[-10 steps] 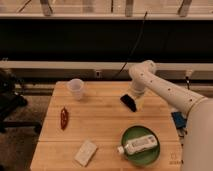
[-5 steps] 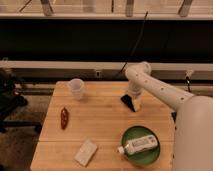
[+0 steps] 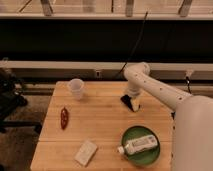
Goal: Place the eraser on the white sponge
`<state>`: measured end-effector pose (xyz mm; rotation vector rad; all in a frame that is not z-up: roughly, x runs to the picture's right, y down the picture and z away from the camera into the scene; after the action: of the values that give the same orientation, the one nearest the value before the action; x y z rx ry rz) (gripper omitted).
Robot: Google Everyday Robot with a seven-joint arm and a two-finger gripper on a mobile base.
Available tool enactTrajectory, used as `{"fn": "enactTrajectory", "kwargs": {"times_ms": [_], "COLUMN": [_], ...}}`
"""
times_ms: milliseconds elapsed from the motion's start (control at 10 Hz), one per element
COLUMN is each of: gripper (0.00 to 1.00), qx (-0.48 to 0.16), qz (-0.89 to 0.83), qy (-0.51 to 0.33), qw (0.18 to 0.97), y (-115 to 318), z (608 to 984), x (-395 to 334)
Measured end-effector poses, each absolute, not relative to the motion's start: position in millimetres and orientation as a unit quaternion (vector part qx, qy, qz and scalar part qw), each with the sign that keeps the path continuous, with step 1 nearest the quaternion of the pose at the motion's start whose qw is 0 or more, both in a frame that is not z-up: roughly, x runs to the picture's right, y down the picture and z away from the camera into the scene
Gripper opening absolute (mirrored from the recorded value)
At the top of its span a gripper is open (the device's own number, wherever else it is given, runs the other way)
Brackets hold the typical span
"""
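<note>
My gripper (image 3: pixel 131 102) hangs low over the wooden table (image 3: pixel 105 125) at its back right, on the white arm that reaches in from the right. A small black block, the eraser (image 3: pixel 135 106), lies on the table close to the gripper's tip. It is not held; I cannot tell whether the gripper is open. The white sponge (image 3: pixel 86 152), a flat off-white pad, lies near the table's front edge, left of centre, far from the gripper.
A clear plastic cup (image 3: pixel 76 89) stands at the back left. A red chili pepper (image 3: pixel 64 118) lies at the left. A green plate (image 3: pixel 150 157) at the front right holds a white bottle (image 3: pixel 137 145). A dark chair (image 3: pixel 10 100) stands left of the table.
The arm's elbow has swung a little to the left. The gripper stays at about the same spot at the back right of the table.
</note>
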<state>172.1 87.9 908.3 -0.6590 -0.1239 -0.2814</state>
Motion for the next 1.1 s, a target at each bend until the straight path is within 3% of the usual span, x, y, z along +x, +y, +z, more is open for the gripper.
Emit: {"fn": "enactTrajectory", "kwargs": {"times_ms": [1100], "gripper": [0.8], "qx": [-0.337], "qz": [0.009], "qy": [-0.014], "qw": [0.941], "y": [82.5], "z": [911.5], "x": [165.4]}}
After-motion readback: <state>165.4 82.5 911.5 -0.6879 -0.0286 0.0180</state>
